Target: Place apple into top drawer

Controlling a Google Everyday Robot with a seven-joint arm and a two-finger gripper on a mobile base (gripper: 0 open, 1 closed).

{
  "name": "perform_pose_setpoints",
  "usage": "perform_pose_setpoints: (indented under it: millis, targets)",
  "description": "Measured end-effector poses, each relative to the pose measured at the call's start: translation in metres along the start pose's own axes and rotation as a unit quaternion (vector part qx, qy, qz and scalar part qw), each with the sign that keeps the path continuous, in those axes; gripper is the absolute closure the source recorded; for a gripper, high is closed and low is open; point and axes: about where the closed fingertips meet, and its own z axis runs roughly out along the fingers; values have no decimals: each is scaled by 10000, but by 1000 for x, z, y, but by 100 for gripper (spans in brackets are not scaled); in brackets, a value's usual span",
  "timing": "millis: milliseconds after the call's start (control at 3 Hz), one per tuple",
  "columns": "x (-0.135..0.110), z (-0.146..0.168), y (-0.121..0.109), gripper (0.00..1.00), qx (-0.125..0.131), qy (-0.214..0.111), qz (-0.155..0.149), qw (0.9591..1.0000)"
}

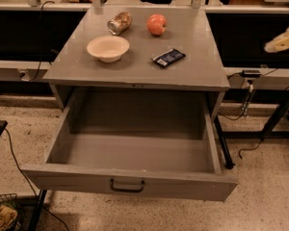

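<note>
You are looking at a lab or test workspace rather than a home. A plain grey cabinet (192,66) stands on a speckled hard floor (265,196), with long workbenches (262,77) on black metal legs (278,115) behind it. Loose cables (244,107) hang from the benches and trail across the floor. The gripper (283,37), a pale blur, hangs at the right edge of your view above the right-hand bench, well apart from the cabinet.
</note>
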Motion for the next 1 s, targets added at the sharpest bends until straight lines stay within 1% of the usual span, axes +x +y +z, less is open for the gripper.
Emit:
perform_pose_setpoints:
  millis: [333,667,1000]
  targets:
    - [-26,39,7,0,-142,-186,330,9992]
    - [-33,104,27,0,-66,-168,694,9974]
    - [-33,104,27,0,-67,-168,693,9974]
